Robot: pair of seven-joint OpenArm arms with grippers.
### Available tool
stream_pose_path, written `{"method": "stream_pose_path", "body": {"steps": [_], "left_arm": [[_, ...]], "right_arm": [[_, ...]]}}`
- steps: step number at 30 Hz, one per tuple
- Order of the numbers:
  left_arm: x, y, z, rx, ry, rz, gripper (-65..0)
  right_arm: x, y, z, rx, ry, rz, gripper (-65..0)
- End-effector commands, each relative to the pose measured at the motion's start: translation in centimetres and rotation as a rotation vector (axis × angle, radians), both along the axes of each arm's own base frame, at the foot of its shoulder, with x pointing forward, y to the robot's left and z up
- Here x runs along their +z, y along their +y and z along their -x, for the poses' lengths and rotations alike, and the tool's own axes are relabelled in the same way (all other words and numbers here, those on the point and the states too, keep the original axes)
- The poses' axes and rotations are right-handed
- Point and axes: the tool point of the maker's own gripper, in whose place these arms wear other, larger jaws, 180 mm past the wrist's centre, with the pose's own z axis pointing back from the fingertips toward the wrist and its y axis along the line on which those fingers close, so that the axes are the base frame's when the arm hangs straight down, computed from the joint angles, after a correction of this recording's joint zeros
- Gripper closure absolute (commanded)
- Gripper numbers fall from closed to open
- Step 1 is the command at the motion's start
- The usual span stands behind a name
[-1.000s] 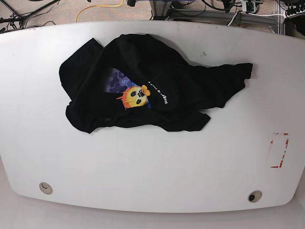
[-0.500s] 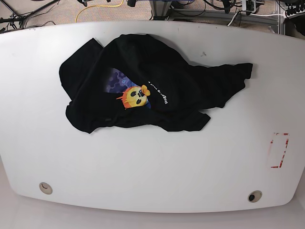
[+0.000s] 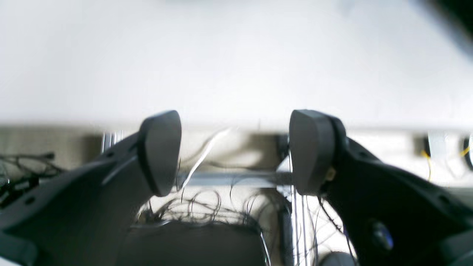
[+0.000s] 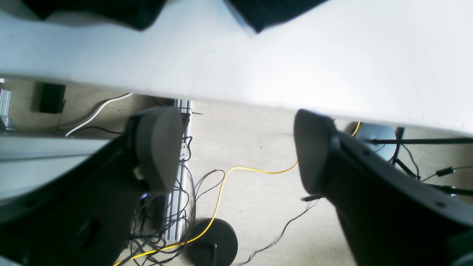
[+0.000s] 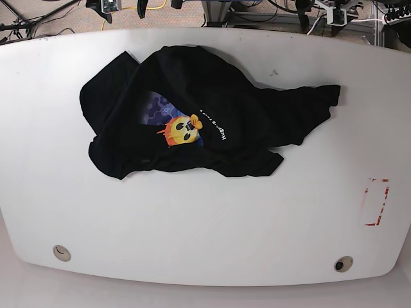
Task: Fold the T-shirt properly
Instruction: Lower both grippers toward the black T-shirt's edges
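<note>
A crumpled black T-shirt [image 5: 192, 115] lies in the upper middle of the white tabletop [image 5: 205, 224] in the base view, its long axis running left to right, one end trailing toward the upper right and the bulk bunched at the upper left around the orange-yellow print [image 5: 182, 129].

Both arms just show at the top edge of the base view. Both pincers hang off the tabletop's edge, over the cabled floor, jaws spread wide and holding nothing.

In the right wrist view, the right pincer [image 4: 236, 151] faces two dark lobes of shirt at the top of the frame, across a band of bare tabletop.

The left pincer [image 3: 234, 151] sees only a blurred dark sliver at its upper right corner.

The shirt thus lies ahead of both, apparently nearer the right arm's side; spreading it flat looks like the first job.
</note>
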Motion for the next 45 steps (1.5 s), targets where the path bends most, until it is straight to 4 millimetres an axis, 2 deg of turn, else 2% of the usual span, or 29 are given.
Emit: {"method": "stream_pose_path", "body": {"steps": [1, 4, 12, 14, 16, 22, 28, 36, 38, 45], "left_arm": [[0.5, 0.0, 0.2, 0.004, -0.013, 0.007, -43.3], [0.4, -0.1, 0.2, 0.005, -0.014, 0.016, -43.4], [0.5, -0.8, -1.1, -0.037, -0.037, 0.061, -43.1], [0.6, -1.1, -1.6, -0.056, -0.046, 0.077, -43.1], [1.2, -1.4, -3.2, -0.097, -0.079, 0.086, -43.0], [1.4, -1.1, -4.2, -0.103, -0.096, 0.066, -42.9], [2.1, 0.1, -5.1, -0.081, -0.123, 0.009, -42.8], [2.8, 0.1, -6.3, -0.084, -0.163, 0.003, -43.0], [3.1, 0.1, -6.8, -0.069, -0.188, 0.01, -43.2], [3.8, -0.2, -7.5, -0.069, -0.217, 0.017, -43.3]], "right_arm": [[0.8, -0.2, -0.2, 0.01, -0.026, 0.011, -45.3], [0.8, -0.2, -0.3, 0.02, -0.028, 0.022, -45.4], [0.5, -0.9, -2.1, 0.011, -0.066, 0.045, -45.7], [0.6, -1.1, -2.7, 0.006, -0.08, 0.047, -45.7], [0.9, -0.9, -4.5, -0.006, -0.12, 0.034, -45.5], [1.0, -1.0, -5.9, -0.01, -0.149, 0.032, -45.4], [1.2, -0.7, -7.6, -0.012, -0.174, 0.02, -45.4], [1.5, -0.3, -9.7, -0.022, -0.208, -0.012, -45.3], [1.9, 0.5, -11.4, -0.021, -0.243, -0.05, -45.5], [2.0, 0.6, -12.6, -0.023, -0.258, -0.066, -45.9]]}}
